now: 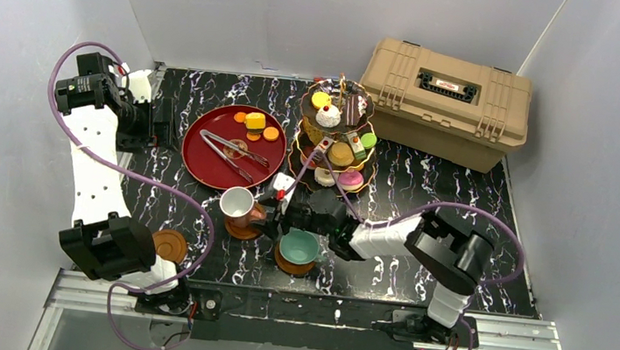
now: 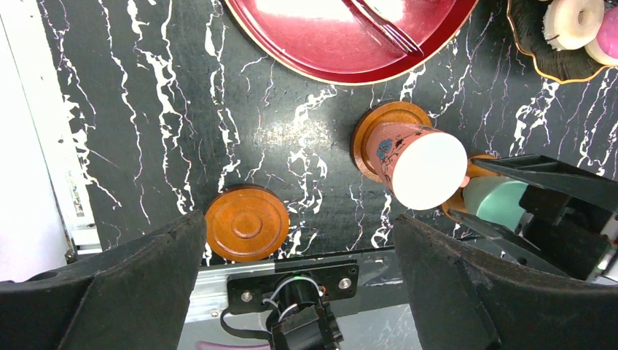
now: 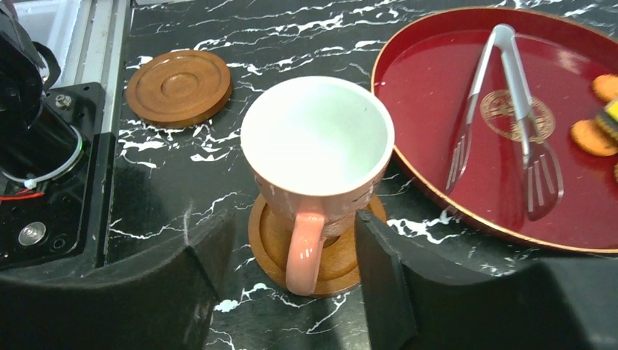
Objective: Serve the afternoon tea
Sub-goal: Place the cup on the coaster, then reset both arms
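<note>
The pinkish cup [image 1: 237, 203] stands on a brown saucer [image 1: 242, 228] at the table's middle front, its handle turned toward my right gripper [image 1: 272, 217]. In the right wrist view the gripper [image 3: 291, 251] is open, its jaws on either side of the cup's [image 3: 317, 142] handle with gaps showing. The teal cup [image 1: 299, 246] sits on its saucer just right of it. A spare saucer [image 1: 168, 245] lies front left. The three-tier stand [image 1: 335, 134] holds pastries. My left gripper [image 1: 162, 123] is open and empty, high over the table [image 2: 299, 222].
A red tray [image 1: 211, 159] with metal tongs [image 1: 232, 150] and a few pastries [image 1: 256, 123] lies left of the stand. A tan case [image 1: 447, 103] stands at the back right. The left arm's base [image 2: 299, 306] is at the near edge.
</note>
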You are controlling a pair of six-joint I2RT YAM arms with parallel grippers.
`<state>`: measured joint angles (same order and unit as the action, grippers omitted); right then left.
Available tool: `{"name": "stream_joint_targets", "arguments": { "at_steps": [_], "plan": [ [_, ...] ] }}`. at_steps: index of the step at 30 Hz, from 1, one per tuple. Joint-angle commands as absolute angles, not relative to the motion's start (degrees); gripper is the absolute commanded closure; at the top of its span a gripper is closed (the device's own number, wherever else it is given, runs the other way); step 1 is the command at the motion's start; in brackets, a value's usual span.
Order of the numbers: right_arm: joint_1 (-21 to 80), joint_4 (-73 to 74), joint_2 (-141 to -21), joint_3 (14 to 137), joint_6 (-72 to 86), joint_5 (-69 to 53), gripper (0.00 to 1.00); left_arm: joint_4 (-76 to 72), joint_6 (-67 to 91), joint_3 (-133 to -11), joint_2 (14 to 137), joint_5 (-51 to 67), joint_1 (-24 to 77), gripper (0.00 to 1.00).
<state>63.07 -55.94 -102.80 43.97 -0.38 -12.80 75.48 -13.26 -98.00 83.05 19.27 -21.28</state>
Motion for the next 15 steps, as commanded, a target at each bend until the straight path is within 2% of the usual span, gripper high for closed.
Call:
{"name": "stream_joint_targets", "arguments": {
  "at_steps": [1,3,4,11,13,14,15],
  "plan": [
    [62.9,-53.1,-96.3,43.2,-4.2,-9.9,0.27,76.8,-13.6,-99.7,82.9,20.1,-21.6,0.02],
    [62.9,-50.6,-93.3,42.5,-4.6,-8.1,0.06,76.8,-13.5,-99.5,82.8,20.4,-21.6,0.02],
    [62.9,-49.1,-91.6,42.3,-4.6,-6.8,0.02,76.7,-13.5,-99.5,82.8,20.5,-21.5,0.02],
    [61.4,-35.2,-78.3,40.1,-0.7,6.3,0.02,72.4,-13.6,-94.6,80.6,24.2,-21.9,0.02],
    [59.7,-31.9,-74.2,37.8,2.4,12.5,0.02,66.9,-14.0,-89.2,78.5,26.3,-22.0,0.02],
    [56.1,-26.8,-69.2,34.3,6.6,23.6,0.02,57.3,-13.6,-81.4,76.6,28.3,-22.0,0.02],
    [54.2,-26.0,-67.4,32.8,7.9,25.6,0.02,54.2,-13.1,-79.3,76.3,28.4,-21.9,0.02]
  ]
}}
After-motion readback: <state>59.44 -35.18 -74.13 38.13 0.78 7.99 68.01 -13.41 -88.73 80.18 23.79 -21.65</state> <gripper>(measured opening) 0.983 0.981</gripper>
